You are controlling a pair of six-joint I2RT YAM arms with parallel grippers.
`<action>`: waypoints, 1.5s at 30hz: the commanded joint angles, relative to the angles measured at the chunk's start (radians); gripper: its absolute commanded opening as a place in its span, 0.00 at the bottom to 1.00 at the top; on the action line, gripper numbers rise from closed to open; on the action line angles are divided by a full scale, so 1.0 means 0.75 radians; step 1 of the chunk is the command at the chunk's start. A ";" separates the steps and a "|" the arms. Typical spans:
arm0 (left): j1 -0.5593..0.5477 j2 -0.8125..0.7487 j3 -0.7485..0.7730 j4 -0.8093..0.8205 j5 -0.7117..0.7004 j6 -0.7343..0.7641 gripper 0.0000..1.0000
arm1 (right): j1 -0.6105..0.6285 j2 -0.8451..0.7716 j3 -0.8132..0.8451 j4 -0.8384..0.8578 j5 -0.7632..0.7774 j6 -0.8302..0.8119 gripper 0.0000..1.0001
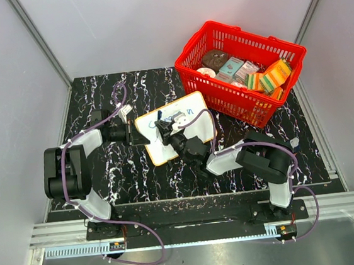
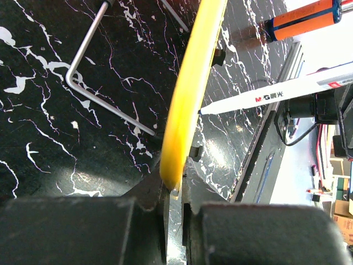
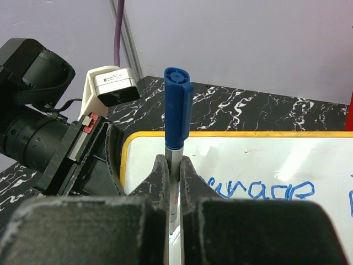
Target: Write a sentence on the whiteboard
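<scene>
Where the black marbled bench [image 1: 137,174] fills the middle of the top view, the whiteboard [image 1: 155,150] is found at centre frame, turned at an angle, to the lower left of the red basket [image 1: 224,96], which is packed with boxes and packets at the upper right. The board's left edge is pinched by the left gripper [image 2: 175,190]: in the left wrist view the yellow rim is seen edge-on, with the jaws closed down almost fully on it. The board is raised off the bench. A bent metal rod [image 2: 110,106] is seen on the bench at the upper left of that view. Over the board's middle, the right gripper [image 3: 174,176] is closed tight on a marker [image 3: 177,105], which is held upright with its blue cap on the upper end. Behind the marker, in the right wrist view, part of the sentence [image 3: 259,190] is shown in blue handwriting at the lower right of the frame; its first letter is hidden by the gripper, and the words cannot be read in full.
</scene>
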 commanded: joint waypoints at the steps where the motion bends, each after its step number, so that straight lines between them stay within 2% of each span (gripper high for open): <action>1: 0.018 0.000 0.007 0.055 -0.229 0.106 0.00 | 0.002 0.033 0.045 0.274 -0.004 -0.022 0.00; 12: 0.018 0.002 0.007 0.057 -0.229 0.104 0.00 | 0.002 0.007 0.000 0.211 -0.108 0.037 0.00; 23: 0.018 0.004 0.009 0.057 -0.229 0.110 0.00 | 0.004 -0.018 -0.069 0.152 -0.084 0.121 0.00; 37: 0.016 0.002 0.009 0.057 -0.229 0.114 0.00 | -0.003 -0.034 -0.071 0.137 0.102 0.054 0.00; 45: 0.016 0.002 0.005 0.055 -0.235 0.120 0.00 | -0.007 -0.122 -0.131 0.252 -0.055 0.054 0.00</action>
